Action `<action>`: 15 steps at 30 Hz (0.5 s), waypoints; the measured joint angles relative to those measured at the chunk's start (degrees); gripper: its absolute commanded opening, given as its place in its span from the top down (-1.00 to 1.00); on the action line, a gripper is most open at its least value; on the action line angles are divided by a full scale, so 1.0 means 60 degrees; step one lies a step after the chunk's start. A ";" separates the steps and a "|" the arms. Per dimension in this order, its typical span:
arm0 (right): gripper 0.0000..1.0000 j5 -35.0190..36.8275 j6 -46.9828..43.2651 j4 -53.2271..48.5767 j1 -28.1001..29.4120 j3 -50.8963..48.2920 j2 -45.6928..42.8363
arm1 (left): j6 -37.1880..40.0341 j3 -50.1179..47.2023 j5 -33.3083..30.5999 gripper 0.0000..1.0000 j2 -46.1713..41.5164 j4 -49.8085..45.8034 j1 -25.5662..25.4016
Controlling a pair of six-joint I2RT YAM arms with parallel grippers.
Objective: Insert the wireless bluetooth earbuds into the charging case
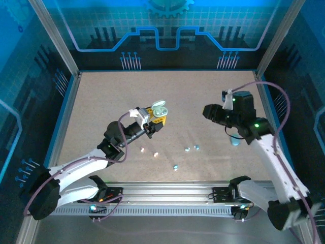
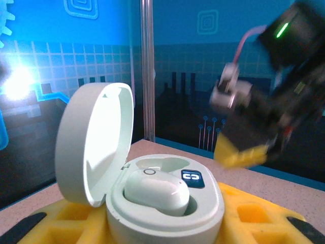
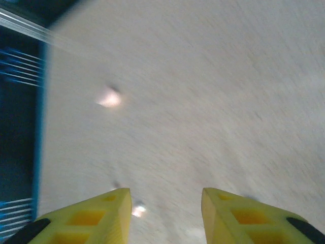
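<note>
Left gripper [image 1: 155, 118] is clamping the charging case [image 1: 158, 109] between its yellow fingers, holding it above the middle of the table [image 1: 101, 96]. In the left wrist view the case [image 2: 167, 213] is sitting base-down with its lid [image 2: 91, 142] standing upright on the left, hollow side facing right. One white earbud [image 2: 155, 192] is lying seated in the case, its long axis running left to right, with the rounded back facing up. A small blue-lit panel [image 2: 192, 178] is showing just right of it.

Five earbuds are lying loose on the table nearer the arm bases. Going left to right, they are two pale ones close together [image 1: 142, 149] [image 1: 156, 154], one bluish one nearest the front rail [image 1: 175, 166], and two bluish ones side by side [image 1: 187, 149] [image 1: 196, 147]. They are too small to tell which way they are pointing.

Right gripper [image 1: 207, 112] is hanging right of centre, well apart from the case. Its fingers [image 3: 91, 218] are standing apart with nothing between them. A small blue object [image 1: 234, 141] is sitting under the right arm. I cannot tell what it is.
</note>
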 measured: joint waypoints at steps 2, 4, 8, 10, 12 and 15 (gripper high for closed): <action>0.14 -0.0153 0.0051 -0.0160 -0.0022 -0.0721 0.0798 | 0.0000 0.0000 0.0000 0.19 -0.0142 -0.0080 0.0000; 0.12 -0.0313 0.0055 -0.0248 0.0069 -0.1217 0.1315 | 0.0000 0.0000 0.0000 0.19 -0.0306 -0.0168 0.0000; 0.06 -0.0503 0.0036 -0.0251 0.0718 -0.1563 0.1967 | 0.0000 0.0000 0.0000 0.19 -0.0455 -0.0288 0.0000; 0.06 -0.0619 -0.0095 -0.0113 0.1169 -0.1559 0.2368 | 0.0000 0.0000 0.0000 0.19 -0.0463 -0.0306 0.0000; 0.04 -0.0681 -0.0350 -0.0095 0.1563 -0.1457 0.2812 | -0.0004 0.0000 0.0000 0.19 -0.0463 -0.0353 0.0000; 0.03 -0.0641 -0.0973 -0.0149 0.2065 -0.0812 0.3603 | -0.0004 0.0000 0.0000 0.19 -0.0481 -0.0448 0.0000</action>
